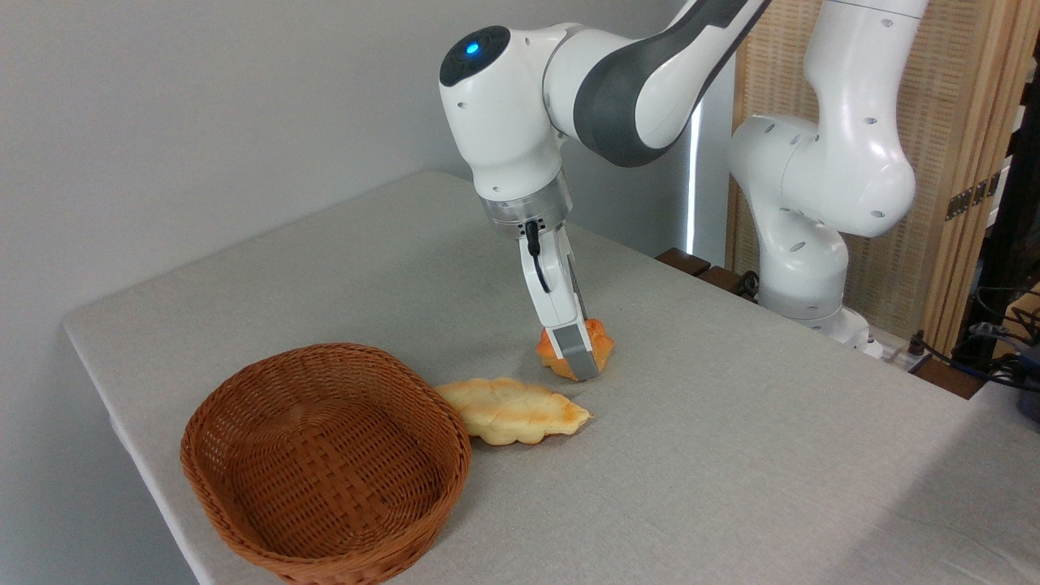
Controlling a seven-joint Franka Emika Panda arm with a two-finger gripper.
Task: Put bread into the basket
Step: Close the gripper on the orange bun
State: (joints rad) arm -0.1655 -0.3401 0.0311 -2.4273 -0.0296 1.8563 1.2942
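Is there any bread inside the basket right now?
No, the basket holds nothing; the bun sits on the table at the gripper.

basket (325, 463): front left on surface (731, 455)
flat bread (513, 411): touching basket's right
bun (600, 345): behind flat bread, right

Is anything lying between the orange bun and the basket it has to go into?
Yes. The pale leaf-shaped flat bread lies on the table between the bun at the gripper and the basket, reaching up to the basket's right rim. It is low, so a lifted bun would probably clear it.
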